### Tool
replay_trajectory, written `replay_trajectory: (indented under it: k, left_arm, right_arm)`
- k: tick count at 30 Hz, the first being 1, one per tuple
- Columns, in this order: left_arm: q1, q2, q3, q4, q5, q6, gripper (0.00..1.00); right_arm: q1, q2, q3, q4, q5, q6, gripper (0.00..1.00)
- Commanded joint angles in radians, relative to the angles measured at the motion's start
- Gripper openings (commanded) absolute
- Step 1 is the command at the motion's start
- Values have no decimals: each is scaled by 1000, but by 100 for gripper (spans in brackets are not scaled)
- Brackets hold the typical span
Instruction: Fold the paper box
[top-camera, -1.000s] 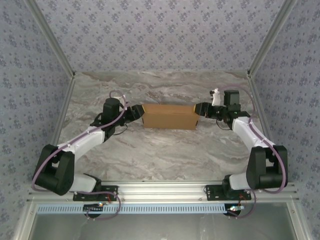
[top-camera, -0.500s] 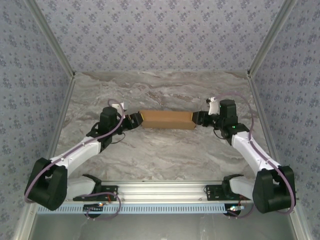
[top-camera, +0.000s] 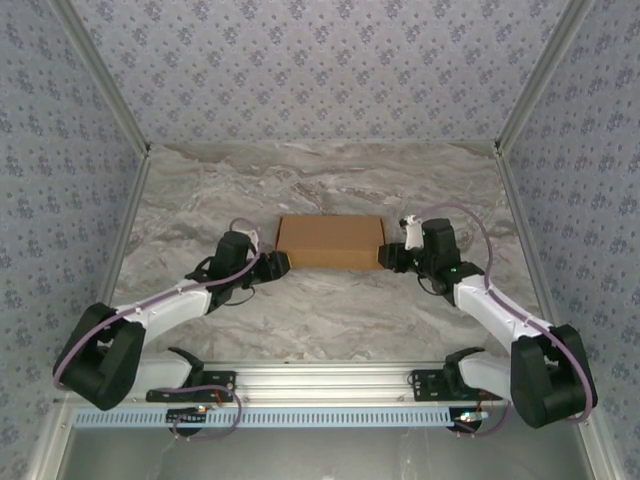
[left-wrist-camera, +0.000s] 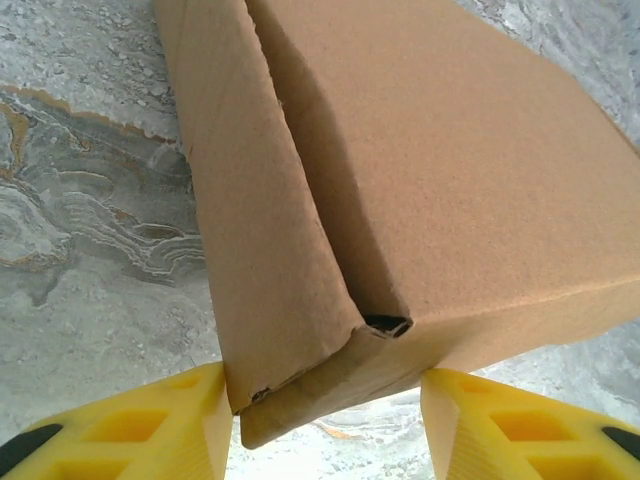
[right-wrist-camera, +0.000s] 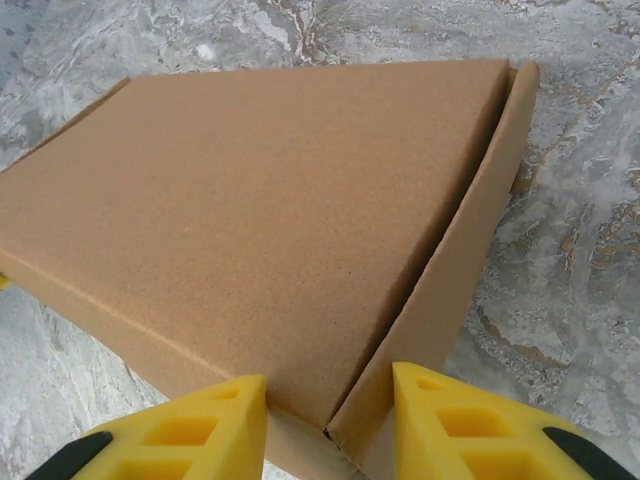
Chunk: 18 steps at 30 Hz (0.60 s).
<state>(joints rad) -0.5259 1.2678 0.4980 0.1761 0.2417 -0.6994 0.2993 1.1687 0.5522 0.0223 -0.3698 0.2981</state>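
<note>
Paper box (top-camera: 330, 242) is held tilted above the counter (top-camera: 320, 320), near its middle, between the two arms, long side across the view. It is already in its shallow closed form with the broad lid face up.

Left tool (top-camera: 281, 263) stands about half open. Its yellow fingers (left-wrist-camera: 150, 430) bracket the box's left near corner, and both appear to bear on the cardboard. Right tool (top-camera: 386, 257) is set somewhat narrower. Its fingers (right-wrist-camera: 200, 420) pinch the right near corner, where the lid edge meets the end wall.

Step in hand, as judged: lowering of the closed box. In the left wrist view a seam gapes along the end wall. In the right wrist view the end wall splays slightly outward from the lid.

The next move calls for even inward pressure at both ends, so that the walls seat flush. Uneven force is likely to skew the box or crush a corner.
</note>
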Motion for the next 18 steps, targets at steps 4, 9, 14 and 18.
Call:
replay_trajectory:
  k: [4, 9, 14, 18]
  left_arm:
    - [-28, 85, 65, 46, 14, 31, 54]
    - [-28, 144, 109, 1, -43, 53, 63]
    - [-24, 111, 120, -52, -44, 101, 73]
    - [1, 67, 130, -112, -60, 131, 78]
  right_arm:
    - [25, 83, 36, -19, 5, -10, 39]
    - [7, 135, 72, -73, 69, -32, 53]
    - [-25, 102, 120, -147, 122, -46, 60]
    - [-25, 108, 160, -185, 163, -54, 62]
